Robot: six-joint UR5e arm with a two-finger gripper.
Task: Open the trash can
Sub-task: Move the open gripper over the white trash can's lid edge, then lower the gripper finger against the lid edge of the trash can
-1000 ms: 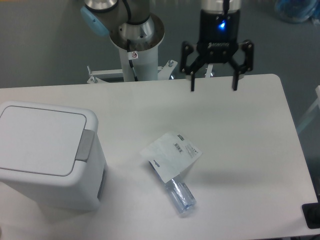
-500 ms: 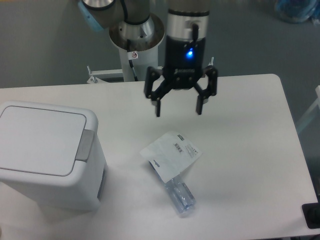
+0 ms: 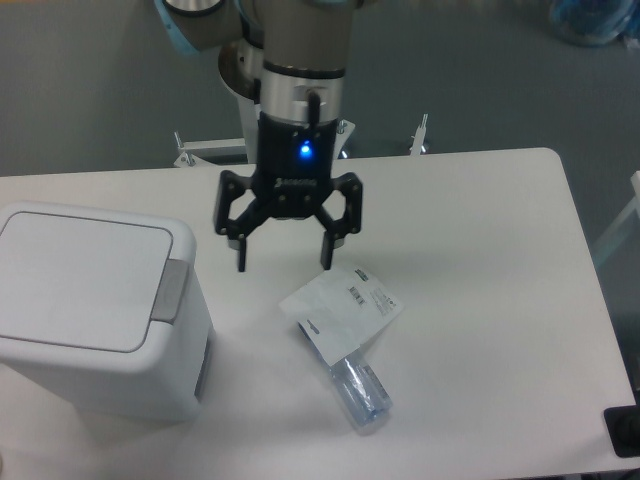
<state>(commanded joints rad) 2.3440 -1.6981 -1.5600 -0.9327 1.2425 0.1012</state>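
- Fixed camera view: your trash can (image 3: 95,310) sits at the left edge of the tabletop (image 3: 480,260), toward the near side, with its flat lid (image 3: 80,278) shut and lying level.
- The grey push-button strip (image 3: 170,290) runs along the lid's right edge, so the can faces right, toward the middle of the tabletop. The strip's long axis runs roughly front to back, tilted a little, and the can's body looks slightly longer left to right than front to back.
- The hand (image 3: 283,267) hangs above the tabletop, right of the can and well apart from the strip. Its two fingers are spread wide, with nothing between them.
- Just right of the hand lies a white labelled packet (image 3: 342,305), resting over a clear plastic bottle (image 3: 360,392). Neither is part of your job.
- What could go wrong: with the fingers this wide, one tip may land on the lid or the can's rim instead of the strip, and the catch would likely not release.
- A press that comes in at a slant could push the light can sideways or off the left edge, because nothing braces it there.
- If you descend too early, you may clip the packet and drag the bottle along.
- Bring the fingers together first, then come straight down on the strip.
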